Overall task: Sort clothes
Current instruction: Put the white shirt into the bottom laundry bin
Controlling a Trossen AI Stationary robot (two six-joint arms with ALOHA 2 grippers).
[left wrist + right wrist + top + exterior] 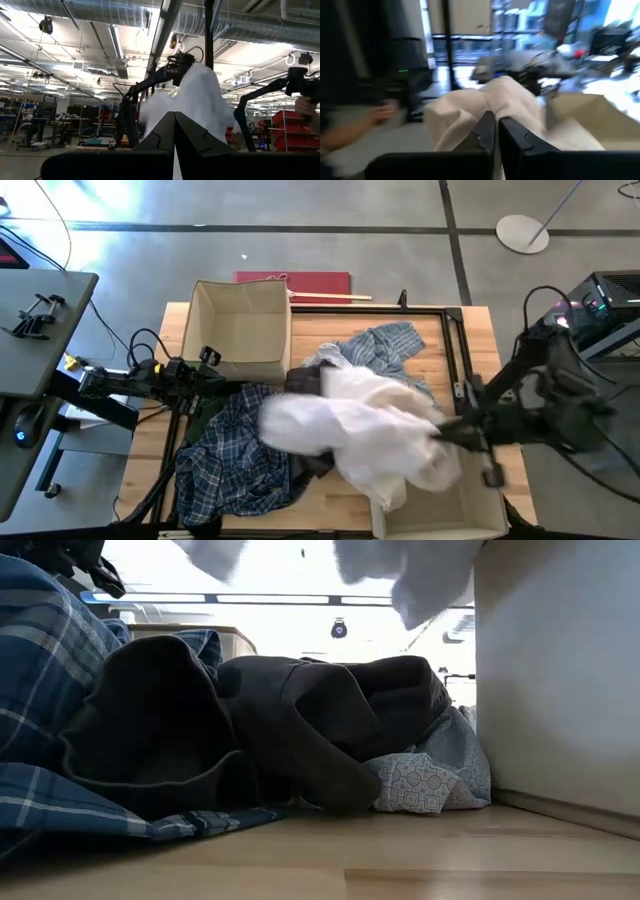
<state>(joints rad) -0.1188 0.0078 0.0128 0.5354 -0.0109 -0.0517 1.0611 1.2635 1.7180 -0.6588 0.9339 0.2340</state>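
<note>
My right gripper [437, 436] is shut on a white garment [350, 425], held up over the pile; its lower ends hang in the low view [415, 585]. On the table lie a blue-and-white plaid shirt [232, 452], a dark grey garment [300, 730] and a pale plaid garment [388, 345]. My left gripper [207, 368] is shut and empty by the far box, above the plaid shirt's edge; its wrist view [175, 117] looks toward the right arm and the white garment [202, 97]. My right gripper pinches a bunched part of the white garment [495, 102] between its two fingers, coming level from the table's right side. How many layers it has, I cannot tell. The garment is lifted and hangs slack below and to the left of the fingers.
One beige fabric box [240, 328] stands open at the far left, another [445, 512] at the near right, its wall close in the low view [560, 670]. A pale patterned cloth [420, 782] lies by that wall. A person's hand [385, 114] shows beyond the table.
</note>
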